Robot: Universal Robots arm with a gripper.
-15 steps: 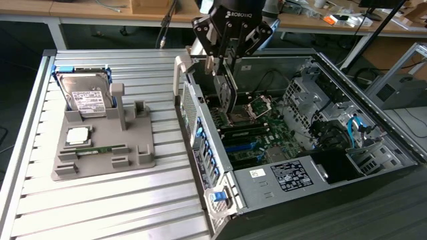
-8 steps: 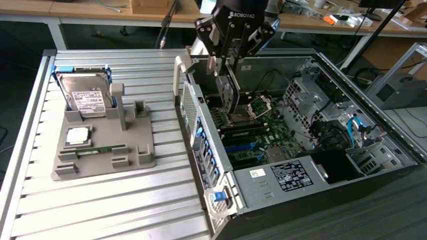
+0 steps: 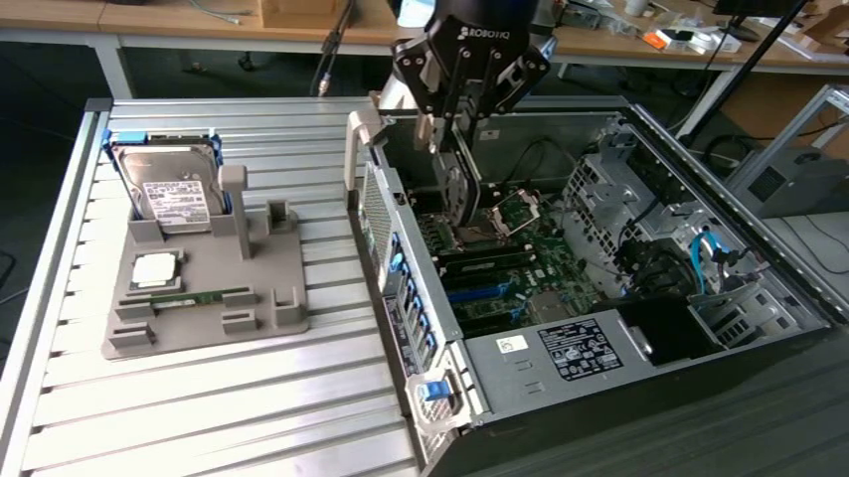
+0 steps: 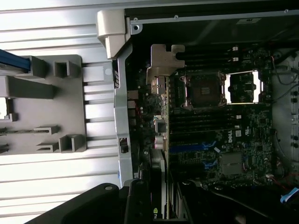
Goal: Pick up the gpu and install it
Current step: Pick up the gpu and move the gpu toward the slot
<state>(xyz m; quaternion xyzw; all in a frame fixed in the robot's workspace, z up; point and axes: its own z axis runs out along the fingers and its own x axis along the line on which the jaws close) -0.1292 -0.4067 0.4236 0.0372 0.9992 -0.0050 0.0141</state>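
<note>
We see a table [image 3: 199, 397] with a ribbed, silvery metal top, bright where the light falls on it. Behind it runs a row of wooden benches [image 3: 159, 15] on white legs, with small clutter [image 3: 683, 38] toward the exterior view's right. The floor [image 3: 40, 129] is dark. An aluminium frame [image 3: 796, 124] stands at that right edge.

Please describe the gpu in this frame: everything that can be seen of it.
The gpu is a thin, flat, dark circuit card, held upright on edge by the pincer, which grips its upper edge. It hangs inside the open case, over the motherboard. In the wrist view it is seen edge-on, with its silvery metal bracket at the far end, near the case's rear wall. Whether its lower edge touches the board cannot be told.
</note>
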